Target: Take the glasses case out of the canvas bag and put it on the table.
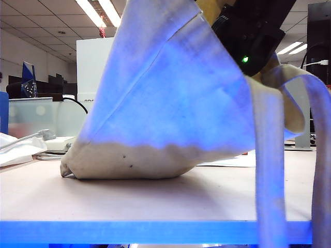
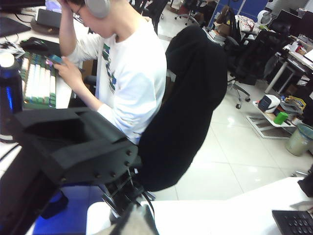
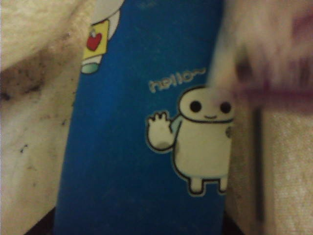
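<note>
Canvas bag (image 1: 170, 103): held up at the upper centre of the exterior view, base resting on the counter (image 1: 155, 199).

Glasses case (image 3: 142, 127): blue, cartoon print, inside the bag, close under the right wrist camera.

Left claw (image 2: 128, 205): closed; beige fabric at its tip, possibly the bag.

Right claw: inside the bag, blurred; opening cannot be told.

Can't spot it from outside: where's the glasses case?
Only the right wrist view shows the glasses case, inside the canvas bag, beige fabric on both sides.
</note>
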Robot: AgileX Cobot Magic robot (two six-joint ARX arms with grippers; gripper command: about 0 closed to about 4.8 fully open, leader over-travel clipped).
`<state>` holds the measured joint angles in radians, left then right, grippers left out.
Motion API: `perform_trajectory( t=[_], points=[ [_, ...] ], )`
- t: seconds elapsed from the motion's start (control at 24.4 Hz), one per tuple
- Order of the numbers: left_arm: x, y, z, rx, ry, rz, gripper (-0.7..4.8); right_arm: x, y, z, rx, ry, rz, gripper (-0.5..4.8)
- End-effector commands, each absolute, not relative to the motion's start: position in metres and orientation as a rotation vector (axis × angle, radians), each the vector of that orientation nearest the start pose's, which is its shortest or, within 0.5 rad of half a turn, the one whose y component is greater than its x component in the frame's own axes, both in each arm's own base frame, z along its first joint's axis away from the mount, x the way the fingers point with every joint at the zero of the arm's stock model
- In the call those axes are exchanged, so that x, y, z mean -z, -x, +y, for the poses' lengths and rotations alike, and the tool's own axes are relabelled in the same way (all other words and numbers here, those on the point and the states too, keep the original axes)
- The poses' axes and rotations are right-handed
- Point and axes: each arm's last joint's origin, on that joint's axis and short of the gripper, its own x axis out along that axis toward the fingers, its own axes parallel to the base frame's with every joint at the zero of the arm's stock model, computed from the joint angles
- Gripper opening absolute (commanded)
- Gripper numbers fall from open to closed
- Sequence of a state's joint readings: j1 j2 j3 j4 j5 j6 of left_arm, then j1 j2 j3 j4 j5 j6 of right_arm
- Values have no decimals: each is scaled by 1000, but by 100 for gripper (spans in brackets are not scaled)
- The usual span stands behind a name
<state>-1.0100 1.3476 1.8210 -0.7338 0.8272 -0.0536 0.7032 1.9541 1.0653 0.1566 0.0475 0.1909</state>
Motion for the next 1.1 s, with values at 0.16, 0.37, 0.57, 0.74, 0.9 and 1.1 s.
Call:
perform_trajectory(
  t=[0.16,0.37,0.57,0.74,0.9,1.1],
  points=[
    [-508,-105,-206,1824,-40,262,-6,-195,-279,239,-663,21,705,241],
    [-502,-133,-189,1619,-127,242,-6,-254,-254,222,-767,-7,624,241],
    [-492,-215,-153,1093,-195,204,-6,-248,-239,225,-876,25,751,242],
    [-506,-273,-139,870,-70,-63,-6,-250,-218,242,-959,67,760,242],
    [-459,-344,-136,735,-65,56,-6,-269,-196,244,-1027,76,719,242],
    [-429,-399,-113,525,58,38,-6,-296,-174,219,-1035,105,711,242]
  ],
)
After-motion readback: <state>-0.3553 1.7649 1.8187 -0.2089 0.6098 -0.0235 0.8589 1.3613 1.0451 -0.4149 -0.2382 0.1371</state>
